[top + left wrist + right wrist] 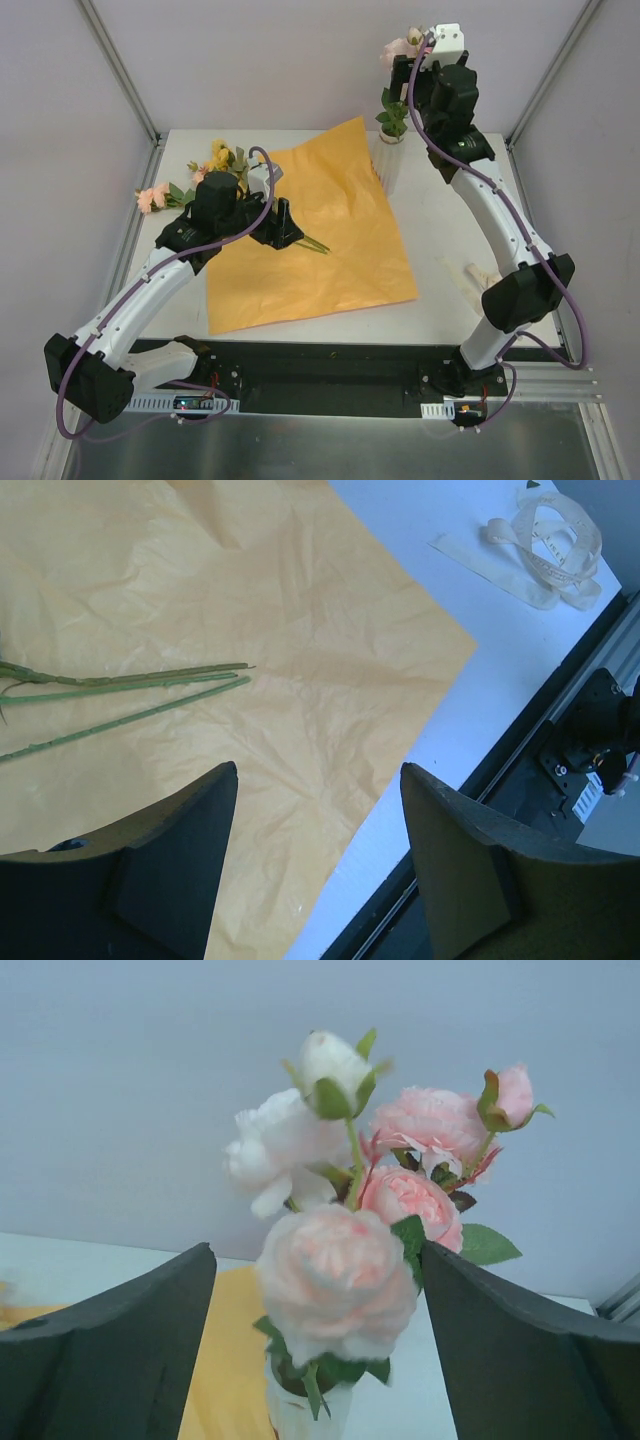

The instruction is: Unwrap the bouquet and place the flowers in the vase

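A white ribbed vase (391,158) (300,1418) stands at the back of the table with pink roses (400,1195) (400,48) and leaves rising from its neck. My right gripper (318,1250) (408,68) hangs open high above it. The nearest rose sits between its fingers, apart from the left pad, and a leaf brushes the right one. More flowers, yellow (220,155) and pink (152,197), lie at the left. Their green stems (130,685) (312,244) rest on the flat orange paper (320,230) (300,600). My left gripper (318,770) (290,228) hovers open over the paper, beside the stem ends and holding nothing.
The cream ribbon (545,545) (480,275) lies loose on the white table right of the paper. Metal frame posts (120,70) rise at the back corners. The black base rail (330,375) runs along the near edge.
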`<state>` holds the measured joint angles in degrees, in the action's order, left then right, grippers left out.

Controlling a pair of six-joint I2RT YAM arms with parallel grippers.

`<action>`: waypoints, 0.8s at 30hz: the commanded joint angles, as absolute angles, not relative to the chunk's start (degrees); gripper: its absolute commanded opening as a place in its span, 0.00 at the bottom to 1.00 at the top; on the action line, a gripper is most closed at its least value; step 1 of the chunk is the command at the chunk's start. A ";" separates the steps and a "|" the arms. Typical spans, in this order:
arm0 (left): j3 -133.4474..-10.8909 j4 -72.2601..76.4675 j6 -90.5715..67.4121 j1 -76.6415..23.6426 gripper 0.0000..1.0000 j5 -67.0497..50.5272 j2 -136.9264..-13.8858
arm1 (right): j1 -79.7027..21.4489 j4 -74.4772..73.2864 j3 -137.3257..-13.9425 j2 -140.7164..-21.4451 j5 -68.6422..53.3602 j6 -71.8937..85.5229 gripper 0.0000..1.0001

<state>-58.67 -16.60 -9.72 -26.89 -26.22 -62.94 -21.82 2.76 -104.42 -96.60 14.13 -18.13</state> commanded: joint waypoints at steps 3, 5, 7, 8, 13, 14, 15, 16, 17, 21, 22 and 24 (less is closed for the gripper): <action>-61.08 -15.82 -9.93 -25.49 0.65 -27.77 -64.07 | -21.62 0.27 -102.66 -91.42 15.12 -14.95 0.95; -61.26 -15.73 -10.72 -24.62 0.64 -28.82 -64.77 | -21.53 -2.89 -101.08 -89.75 15.38 -13.37 0.96; -61.43 -15.82 -11.42 -23.73 0.64 -30.22 -65.74 | -21.53 -6.40 -98.46 -86.85 14.94 -10.48 0.98; -61.52 -15.82 -12.38 -22.69 0.64 -30.84 -66.09 | -21.71 -7.55 -96.87 -85.70 14.68 -9.33 0.98; -61.61 -15.64 -15.29 -18.55 0.65 -33.57 -69.17 | -22.15 -13.96 -84.75 -75.08 9.07 -4.49 0.98; -61.61 -15.64 -16.42 -17.85 0.65 -34.18 -69.78 | -22.06 -15.37 -81.07 -73.67 8.53 -2.57 0.98; -61.61 -15.56 -16.96 -16.45 0.66 -34.62 -70.74 | -22.15 -18.77 -79.03 -71.04 8.18 -1.42 0.97; -61.61 -15.64 -17.48 -15.91 0.66 -35.06 -71.19 | -22.06 -20.55 -77.36 -69.88 6.43 -0.28 0.97; -61.61 -15.56 -18.19 -15.47 0.66 -36.03 -71.63 | -22.06 -22.13 -73.43 -68.74 5.20 1.65 0.97; -61.52 -15.21 -19.95 -13.63 0.67 -37.26 -74.87 | -24.60 -26.19 -60.96 -62.34 -1.82 5.79 0.96; -61.35 -15.12 -20.39 -12.93 0.67 -37.70 -75.49 | -25.74 -26.02 -57.95 -61.27 -2.72 5.97 0.96; -61.26 -14.77 -21.35 -12.31 0.67 -38.14 -77.24 | -30.29 -25.14 -50.93 -58.20 -3.16 7.03 0.96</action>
<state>-59.57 -16.45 -18.35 -13.52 -34.72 -74.94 -23.99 -21.21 -62.00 -62.26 3.03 1.87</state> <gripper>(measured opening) 0.666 0.959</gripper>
